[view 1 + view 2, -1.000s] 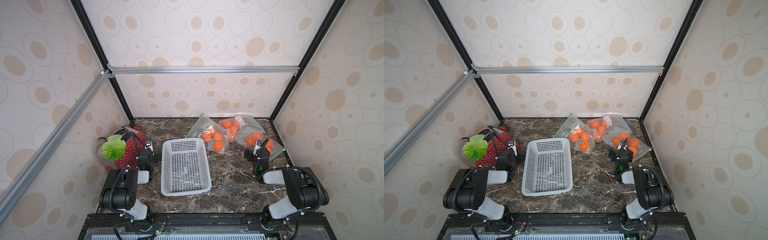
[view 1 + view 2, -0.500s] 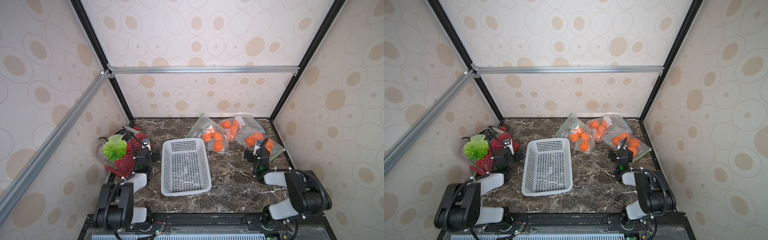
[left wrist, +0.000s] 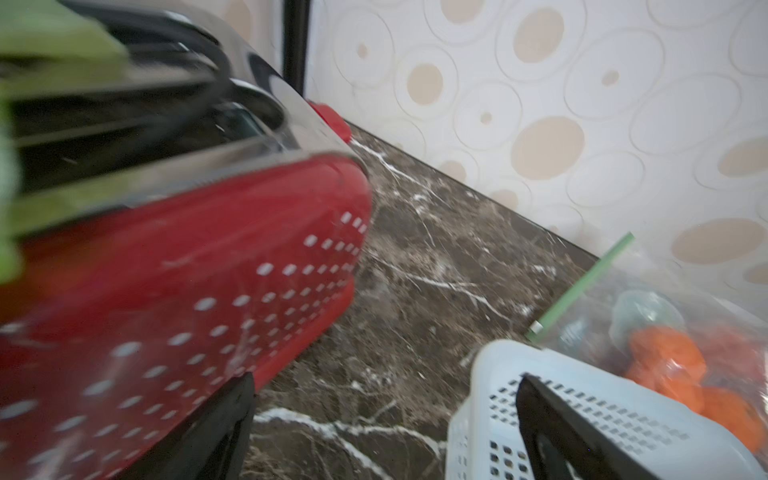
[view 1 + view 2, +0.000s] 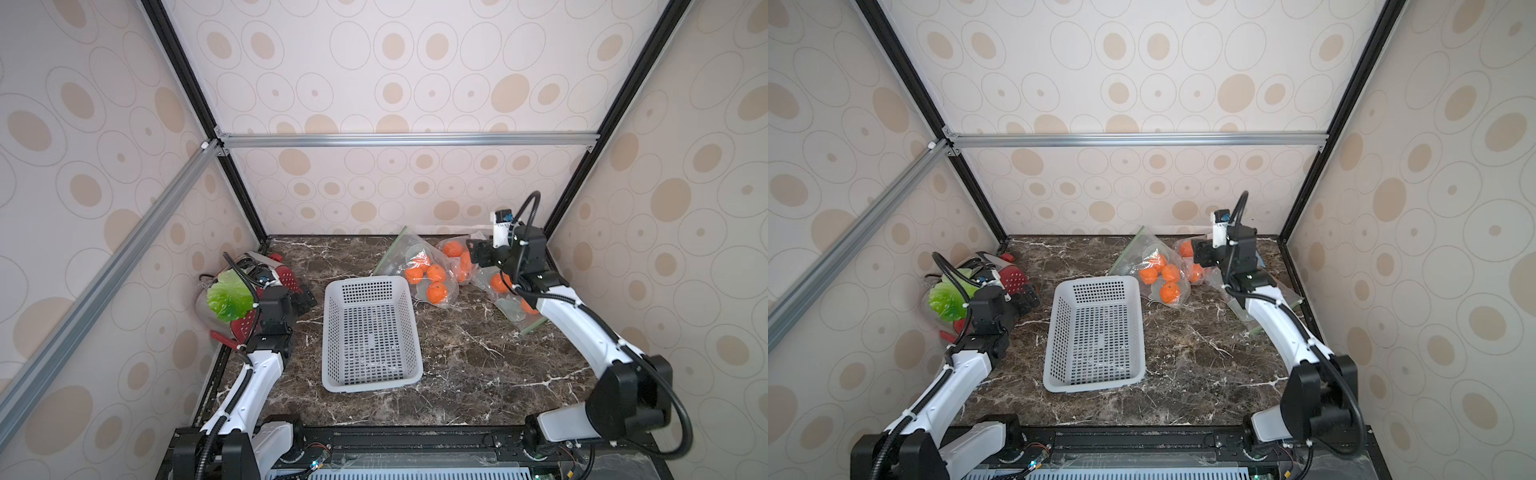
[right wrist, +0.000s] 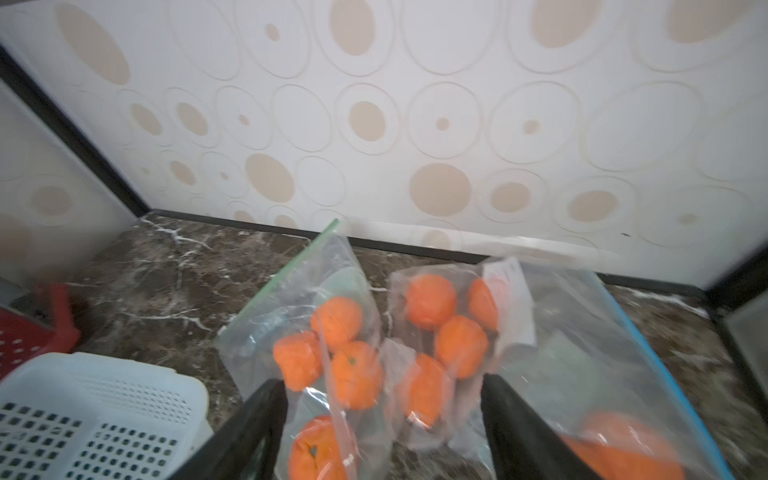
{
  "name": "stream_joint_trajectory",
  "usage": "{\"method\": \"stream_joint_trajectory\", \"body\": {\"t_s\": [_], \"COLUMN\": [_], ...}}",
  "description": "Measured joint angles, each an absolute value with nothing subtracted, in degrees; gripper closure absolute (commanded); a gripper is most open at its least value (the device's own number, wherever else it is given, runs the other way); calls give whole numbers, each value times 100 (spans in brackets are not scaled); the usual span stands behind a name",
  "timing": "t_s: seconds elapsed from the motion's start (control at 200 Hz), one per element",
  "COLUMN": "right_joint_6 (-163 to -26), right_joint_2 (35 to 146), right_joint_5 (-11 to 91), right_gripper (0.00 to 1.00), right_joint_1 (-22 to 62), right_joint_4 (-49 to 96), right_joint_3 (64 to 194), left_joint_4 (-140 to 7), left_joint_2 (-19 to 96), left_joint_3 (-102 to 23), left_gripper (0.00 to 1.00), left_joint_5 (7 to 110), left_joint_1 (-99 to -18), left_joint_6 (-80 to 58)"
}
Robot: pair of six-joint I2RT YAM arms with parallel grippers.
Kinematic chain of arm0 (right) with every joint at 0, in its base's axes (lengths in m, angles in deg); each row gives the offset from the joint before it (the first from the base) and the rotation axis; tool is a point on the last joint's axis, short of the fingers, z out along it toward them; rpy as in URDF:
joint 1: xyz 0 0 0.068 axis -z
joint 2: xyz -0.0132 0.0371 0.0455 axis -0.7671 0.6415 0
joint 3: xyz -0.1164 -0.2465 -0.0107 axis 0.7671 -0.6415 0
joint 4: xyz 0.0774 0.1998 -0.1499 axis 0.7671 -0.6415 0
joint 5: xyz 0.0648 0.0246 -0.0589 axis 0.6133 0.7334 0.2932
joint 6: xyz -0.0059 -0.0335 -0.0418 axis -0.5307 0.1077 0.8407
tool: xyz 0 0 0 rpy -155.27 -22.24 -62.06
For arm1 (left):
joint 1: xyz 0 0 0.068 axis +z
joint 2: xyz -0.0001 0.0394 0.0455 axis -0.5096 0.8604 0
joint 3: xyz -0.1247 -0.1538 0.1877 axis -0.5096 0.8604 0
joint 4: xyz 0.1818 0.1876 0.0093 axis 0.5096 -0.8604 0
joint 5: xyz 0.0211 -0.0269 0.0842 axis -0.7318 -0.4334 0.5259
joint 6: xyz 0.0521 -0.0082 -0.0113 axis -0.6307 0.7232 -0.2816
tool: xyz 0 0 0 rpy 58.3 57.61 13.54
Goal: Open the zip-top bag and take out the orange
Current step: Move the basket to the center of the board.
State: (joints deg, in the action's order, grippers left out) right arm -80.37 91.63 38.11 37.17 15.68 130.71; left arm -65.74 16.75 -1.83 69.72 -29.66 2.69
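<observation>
Clear plastic film, thin and crinkled: three zip-top bags are lying at the back of the surface, about 1 o'clock from the white basket (12 = back wall). The green-strip bag is sitting just beside the basket's far corner. The middle bag is lying next to it toward 3 o'clock. The blue-strip bag is lying further toward 4 o'clock, partly under the right arm. Each is holding several oranges. Which bag is being targeted: cannot tell.

Handling (judgement): the film is looking soft, slippery and shapeless. The oranges are supplying nearly all the weight and would probably be rolling about if a bag were lifted by one corner. The stiffer zip strip, or the flap just beside it, is looking like the best hold, one claw on each lip and pulling apart. Pinching an orange through the film is risking a slip.

The right claw is hovering over the middle bag, its fingers standing apart with nothing clamped. That bag's nearest orange is showing between them in the right wrist view.

The left claw is spread wide and empty, well apart from the bags. It is sitting at 9 o'clock of the basket, beside a red perforated container with a green leaf.
</observation>
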Motion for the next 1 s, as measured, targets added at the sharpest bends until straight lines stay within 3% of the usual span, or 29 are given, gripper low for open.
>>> {"method": "stream_joint_trajectory", "body": {"t_s": [0.17, 0.396, 0.596, 0.676, 0.881, 1.001], "right_joint_6": [-7897, -7924, -7865, -7803, -7672, -7650], "right_joint_2": [11513, 14184, 14822, 14828, 14811, 14791], "right_joint_5": [4331, 4331, 4003, 3841, 3717, 3734], "right_gripper": [25, 22, 25, 31, 75, 92], "right_joint_1": [3317, 3035, 2921, 2875, 2818, 2812], "right_joint_4": [-272, -2157, -2712, -2755, -2681, -2659], "right_joint_3": [16102, 19523, 19993, 19960, 19759, 19534], "left_joint_4": [-6917, -7136, -7256, -7269, -7308, -7304], "left_joint_2": [2071, 2102, 2102, 2102, 2158, 2233], "left_joint_3": [-546, -627, -627, -627, -647, -677], "left_gripper": [1, 2, 2, 2, 3, 3], "left_joint_5": [5986, 5542, 5374, 5326, 5203, 5110], "left_joint_1": [-3216, -3517, -3530, -3530, -3546, -3552], "left_joint_6": [501, 590, 627, 630, 632, 634]}}
